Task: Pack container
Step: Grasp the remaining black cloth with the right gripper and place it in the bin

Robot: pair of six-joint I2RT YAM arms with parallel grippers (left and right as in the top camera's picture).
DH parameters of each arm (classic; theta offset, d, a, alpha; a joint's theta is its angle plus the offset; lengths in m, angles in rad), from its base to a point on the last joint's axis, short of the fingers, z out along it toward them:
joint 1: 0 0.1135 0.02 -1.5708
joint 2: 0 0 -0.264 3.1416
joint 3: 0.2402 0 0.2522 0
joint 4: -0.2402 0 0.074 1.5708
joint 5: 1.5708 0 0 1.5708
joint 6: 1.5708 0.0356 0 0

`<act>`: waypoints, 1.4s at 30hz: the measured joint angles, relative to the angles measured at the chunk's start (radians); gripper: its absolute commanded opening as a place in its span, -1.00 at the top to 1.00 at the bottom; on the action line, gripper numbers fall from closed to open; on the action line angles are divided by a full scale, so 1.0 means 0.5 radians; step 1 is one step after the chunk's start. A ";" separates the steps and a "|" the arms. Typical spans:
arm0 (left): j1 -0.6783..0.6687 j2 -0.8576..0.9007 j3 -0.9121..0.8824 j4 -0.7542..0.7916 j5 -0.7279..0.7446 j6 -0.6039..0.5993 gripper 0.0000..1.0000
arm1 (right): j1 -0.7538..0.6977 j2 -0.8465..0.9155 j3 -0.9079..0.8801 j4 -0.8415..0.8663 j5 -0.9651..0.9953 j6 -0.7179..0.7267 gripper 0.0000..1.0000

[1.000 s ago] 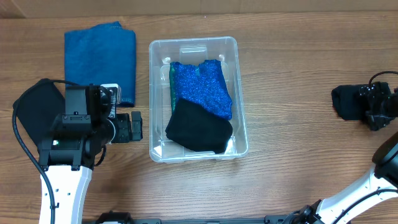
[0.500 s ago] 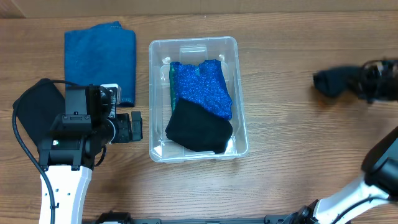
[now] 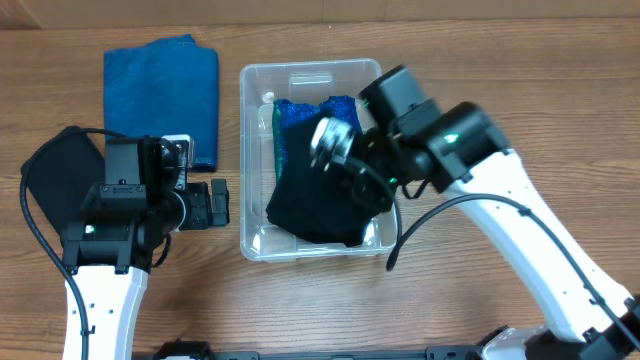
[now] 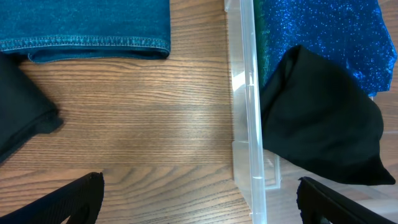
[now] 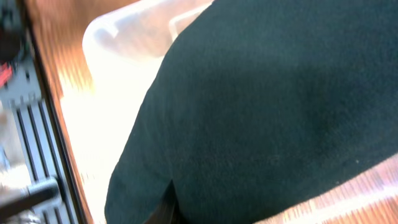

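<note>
Beneath the right pincer (image 3: 343, 163), grip unclear, the container (image 3: 310, 68); left pincer (image 3: 223, 203) just beside, jaws apart.

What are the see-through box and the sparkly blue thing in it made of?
The container looks like hard clear plastic, glossy: you can see right through its wall, and light glints on it. The sparkly blue cloth seems to be soft fabric with a glittery finish, speckled with tiny bright dots; the exact fibre can't be told.

Even light; blurred, overexposed right-wrist view
</note>
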 measured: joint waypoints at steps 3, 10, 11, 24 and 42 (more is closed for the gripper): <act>0.000 0.000 -0.001 0.000 0.000 0.000 -1.00 | 0.085 0.171 -0.108 0.052 0.021 -0.198 0.92; 0.000 0.000 0.000 0.000 0.000 0.000 -1.00 | 0.085 0.500 -0.133 0.019 -0.021 -0.420 0.92; 0.000 0.000 0.000 0.000 0.000 0.001 -1.00 | 0.085 0.510 -0.133 -0.009 -0.037 -0.454 0.92; 0.000 0.000 0.000 0.000 0.000 0.000 -1.00 | 0.089 0.440 -0.163 0.580 0.871 0.348 -1.00; 0.000 0.000 0.000 0.009 0.000 0.000 -1.00 | 0.089 0.659 -0.702 0.923 -0.159 0.995 0.92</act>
